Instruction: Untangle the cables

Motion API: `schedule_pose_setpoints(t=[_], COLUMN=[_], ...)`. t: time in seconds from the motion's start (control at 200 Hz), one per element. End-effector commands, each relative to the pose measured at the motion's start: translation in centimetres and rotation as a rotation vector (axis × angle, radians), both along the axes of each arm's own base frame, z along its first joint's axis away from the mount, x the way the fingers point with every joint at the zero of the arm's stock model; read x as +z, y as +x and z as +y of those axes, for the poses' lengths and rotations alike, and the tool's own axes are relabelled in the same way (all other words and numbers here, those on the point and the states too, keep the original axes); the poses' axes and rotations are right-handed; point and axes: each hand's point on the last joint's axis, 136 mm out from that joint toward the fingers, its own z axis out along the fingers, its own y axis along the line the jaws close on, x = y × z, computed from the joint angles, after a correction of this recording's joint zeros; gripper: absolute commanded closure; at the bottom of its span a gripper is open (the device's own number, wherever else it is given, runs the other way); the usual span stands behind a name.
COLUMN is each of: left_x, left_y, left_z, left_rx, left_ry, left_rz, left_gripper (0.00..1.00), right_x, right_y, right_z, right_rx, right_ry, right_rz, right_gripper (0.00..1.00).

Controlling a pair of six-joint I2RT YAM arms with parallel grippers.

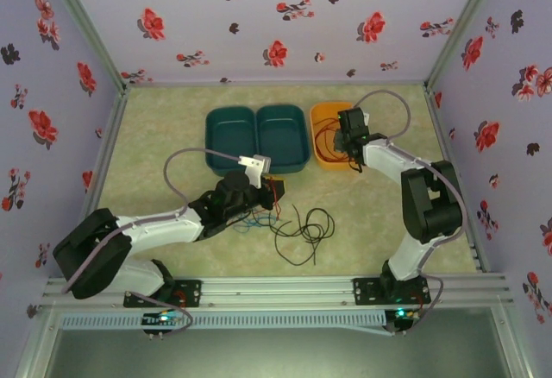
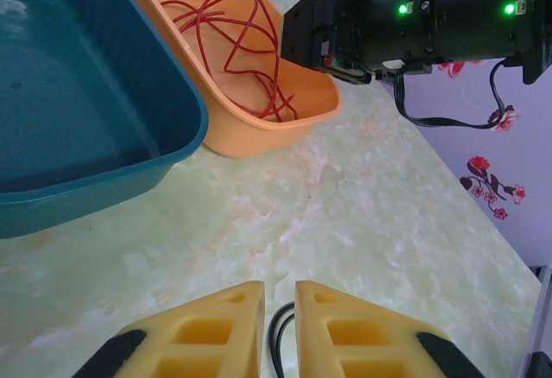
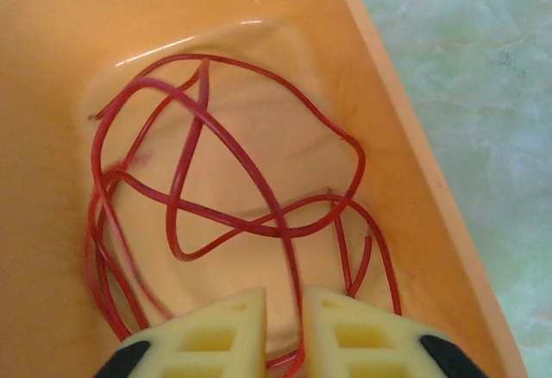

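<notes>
Cables sit in two spots: red cable lies in loose overlapping loops on the floor of the orange bin, at about 1 o'clock on the worktop, with the teal double bin just beside it at its 9 o'clock. The right pincer hangs over the orange bin, pointing down into it. Its yellow fingers stand a crack apart; one red strand runs through the gap and looks thinner than it, so slightly open, not clamped. The black cable is a loose scribble of loops on bare worktop at roughly 5 o'clock from the teal double bin. The blue cable lies at 9 o'clock of the black one, just beside the left pincer; it is thin and hard to trace from above. That pincer sits high over the worktop with a narrow gap between its tips. A black strand shows in that gap and runs off the bottom edge of the wrist view, so I cannot tell whether it is pinched or just lying underneath.
</notes>
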Motion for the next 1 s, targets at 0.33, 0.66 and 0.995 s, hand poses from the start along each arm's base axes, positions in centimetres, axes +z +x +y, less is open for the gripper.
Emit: schedule_pose_setpoints(t=[0.33, 0.66, 0.995], left_x=[1.2, 2.1, 2.0], left_y=[0.6, 1.3, 2.3], left_z=[1.4, 2.4, 4.5], left_rx=[0.051, 0.080, 0.137], left_ry=[0.041, 0.073, 0.168], left_rz=[-0.055, -0.075, -0.018], left_gripper=[0.83, 0.83, 0.82], right_x=[2.6, 8.1, 13.9], right_y=[-0.6, -2.3, -12.0], right_z=[0.6, 2.0, 10.4], right_rx=[0.036, 0.116, 0.557], right_ry=[0.044, 0.114, 0.233], right_rz=[0.004, -0.068, -0.293], right_gripper=[0.56, 0.50, 0.45])
